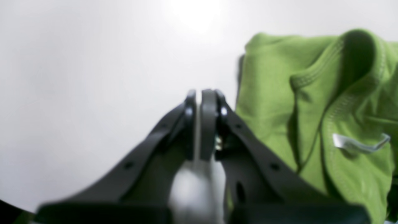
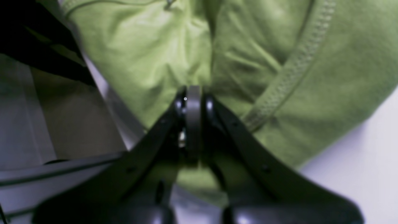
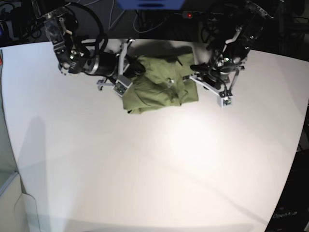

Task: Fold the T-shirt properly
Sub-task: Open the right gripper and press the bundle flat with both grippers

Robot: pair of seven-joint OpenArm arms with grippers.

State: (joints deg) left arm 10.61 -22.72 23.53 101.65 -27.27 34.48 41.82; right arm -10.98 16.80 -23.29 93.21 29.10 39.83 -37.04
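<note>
The olive-green T-shirt [image 3: 161,86] lies bunched in a wrinkled heap on the far middle of the white table [image 3: 154,159]. In the left wrist view the T-shirt [image 1: 311,102] fills the right side, collar seam and white neck label [image 1: 360,143] showing. My left gripper [image 1: 199,93] is shut with nothing between its fingers, over bare table just beside the shirt's edge; in the base view the left gripper [image 3: 194,67] sits at the shirt's right side. My right gripper [image 2: 193,93] is shut, its tips against the T-shirt [image 2: 149,56] near a stitched hem; no cloth shows between the pads. In the base view the right gripper [image 3: 137,67] is at the shirt's left side.
Dark cables and equipment [image 3: 159,9] crowd the space beyond the table's far edge. Both arm bodies flank the shirt, one on the left [image 3: 82,60] and one on the right [image 3: 227,63]. The white tabletop stretches toward the near edge.
</note>
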